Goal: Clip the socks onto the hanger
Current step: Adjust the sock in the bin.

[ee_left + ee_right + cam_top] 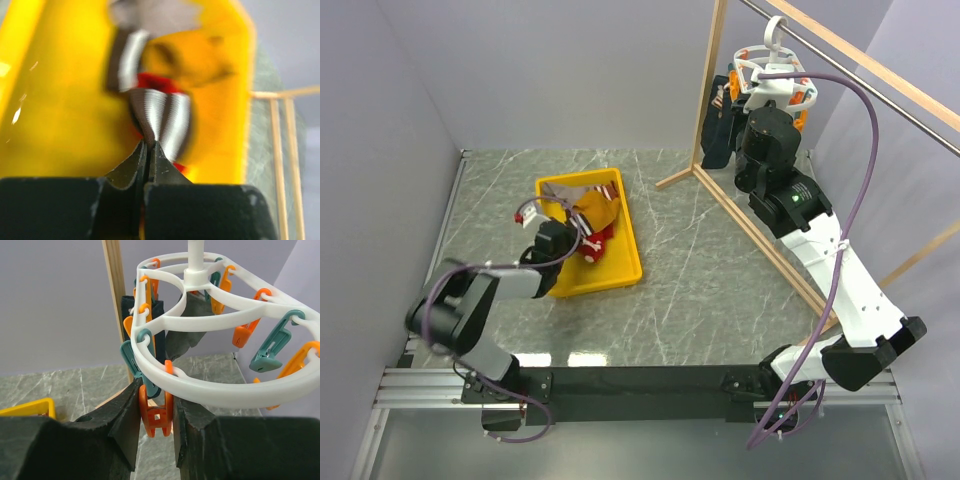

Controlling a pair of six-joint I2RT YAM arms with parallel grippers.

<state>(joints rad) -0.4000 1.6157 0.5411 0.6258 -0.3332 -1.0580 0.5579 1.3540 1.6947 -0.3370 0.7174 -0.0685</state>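
Your left hand [148, 150] is closed almost fully. Its two fingers meet at the tips and pinch the striped cuff [159, 116] of one sock, which stands up directly in front of the fingertips. The picture from this wrist is blurred, so I cannot tell how much cloth is between the fingers. Just behind the cuff you see a red piece [156, 82], and behind that, a little to the right, a mustard sock [197, 62]. A grey one [155, 15] lies at the far end. All these socks [595, 218] lie together in the yellow tray [625, 272], and the hand reaches down into it. The tray rests on the grey marble worktop [700, 300].

Your right hand [156, 421] is raised high. Its fingers [127, 425] stand a little apart, one on each side of an orange clip [156, 412], and both seem to touch it. This clip hangs from the near rim of the hanger [225, 390], directly above the hand. More orange and teal clips hang around the white rings. At the far side of the hanger a dark navy sock [145, 310] and a grey sock [182, 337] already hang from clips. Left of them stands the post of the wooden frame [114, 290].
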